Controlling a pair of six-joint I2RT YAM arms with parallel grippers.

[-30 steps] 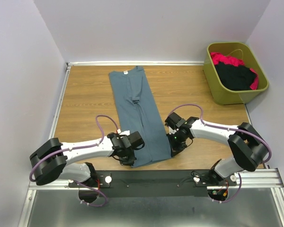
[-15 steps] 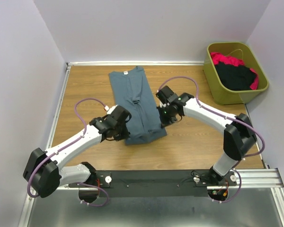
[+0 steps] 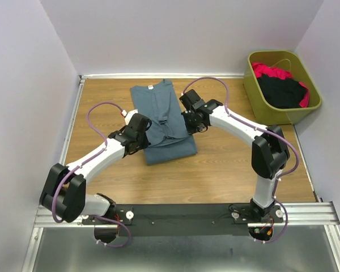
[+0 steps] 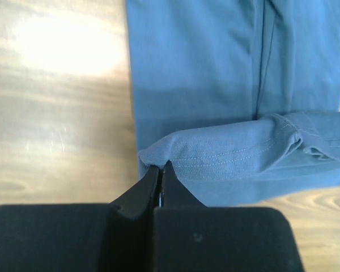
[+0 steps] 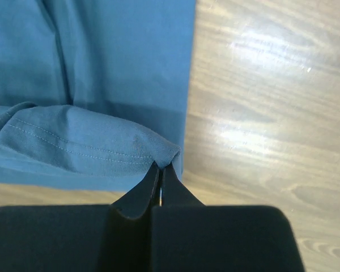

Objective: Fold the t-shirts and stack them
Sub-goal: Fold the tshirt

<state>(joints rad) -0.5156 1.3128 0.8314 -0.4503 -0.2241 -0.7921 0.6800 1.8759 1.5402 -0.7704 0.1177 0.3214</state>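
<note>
A slate-blue cloth t-shirt (image 3: 158, 107), folded lengthwise into a narrow strip, lies on the light-brown wooden surface (image 3: 102, 113). It runs from the 12 o'clock edge toward the centre. Its small white neck label (image 3: 149, 86) sits at the 12 o'clock end. The 6 o'clock end of the strip is doubled back over itself, so the nearest edge is a soft fold.

The left claw (image 3: 141, 135) is at the 9 o'clock side of the shirt. Its 2 black fingers are pinched tight on a corner of the stitched hem (image 4: 226, 156). In the left wrist view the left claw (image 4: 160, 168) holds that corner raised above the flat cloth below.

The right claw (image 3: 190, 122) is at the 3 o'clock side, and it is likewise clamped on the opposite hem corner. In the right wrist view the right claw (image 5: 160, 168) grips a small peak of cloth, and the hem (image 5: 73, 144) sags away toward 9 o'clock. Between the 2 claws the hem lies across the strip in a loose, slightly wrinkled band.

At 2 o'clock on the surface, well apart from the shirt, stands an olive-green plastic bin (image 3: 255, 96). It holds a black cloth t-shirt (image 3: 280, 90) bunched on top of a bright red-pink cloth t-shirt (image 3: 269, 71).
</note>
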